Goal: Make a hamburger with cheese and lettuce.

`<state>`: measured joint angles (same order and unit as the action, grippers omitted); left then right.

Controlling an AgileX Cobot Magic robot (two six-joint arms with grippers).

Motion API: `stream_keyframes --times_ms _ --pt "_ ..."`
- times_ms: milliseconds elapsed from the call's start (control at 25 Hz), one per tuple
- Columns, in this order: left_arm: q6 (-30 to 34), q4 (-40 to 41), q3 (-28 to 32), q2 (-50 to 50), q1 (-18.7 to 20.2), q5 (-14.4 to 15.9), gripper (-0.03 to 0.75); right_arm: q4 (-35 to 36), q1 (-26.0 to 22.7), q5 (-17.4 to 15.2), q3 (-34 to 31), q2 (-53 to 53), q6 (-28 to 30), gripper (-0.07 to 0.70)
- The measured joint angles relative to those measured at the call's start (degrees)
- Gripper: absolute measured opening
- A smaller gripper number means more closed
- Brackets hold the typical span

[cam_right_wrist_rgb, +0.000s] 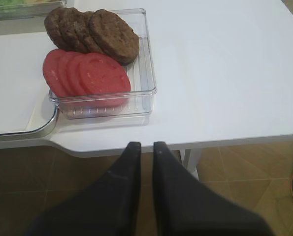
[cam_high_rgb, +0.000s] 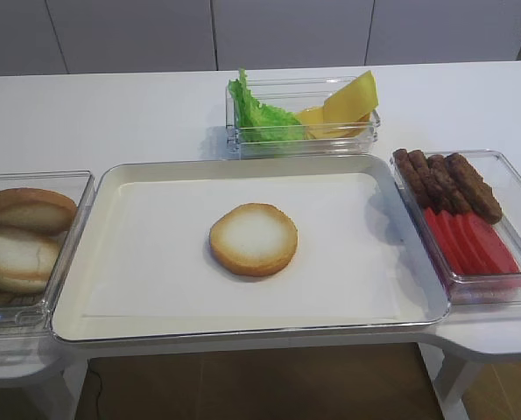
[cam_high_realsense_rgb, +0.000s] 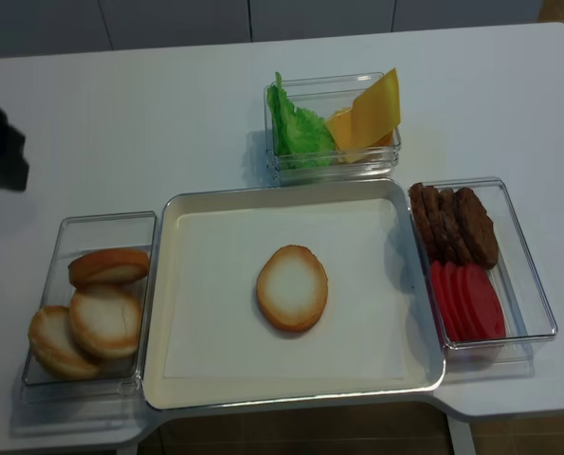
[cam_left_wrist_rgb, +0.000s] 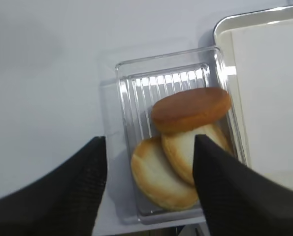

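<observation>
Now: bun base alone mid-tray | left claw part open near spare buns | right claw pinched together, cheese and lettuce far ahead | risk: thin cheese slips or comes up doubled.

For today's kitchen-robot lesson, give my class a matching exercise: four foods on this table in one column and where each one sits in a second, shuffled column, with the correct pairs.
Things:
1. round bun half with whitish cut face
2. ruffled green lettuce leaves
3. round red slices
4. three spare golden-brown bun halves

Places:
A. clear plastic box left of the tray
B. clear box behind the tray, beside yellow cheese slices
C. middle of the white rectangular tray
D. clear box right of the tray, in front of brown meat patties

Pairs: 1-C, 2-B, 3-D, 4-A
</observation>
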<state>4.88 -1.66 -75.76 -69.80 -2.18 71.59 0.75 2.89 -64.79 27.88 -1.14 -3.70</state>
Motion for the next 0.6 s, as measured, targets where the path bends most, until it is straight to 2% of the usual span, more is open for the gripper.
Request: stream_keyframes --times_ms 600 --pt "-2.5 2.79 23.66 27.05 0.0 0.18 0.414 0.0 0.0 0.0 0.0 0.0 0.1 0.068"
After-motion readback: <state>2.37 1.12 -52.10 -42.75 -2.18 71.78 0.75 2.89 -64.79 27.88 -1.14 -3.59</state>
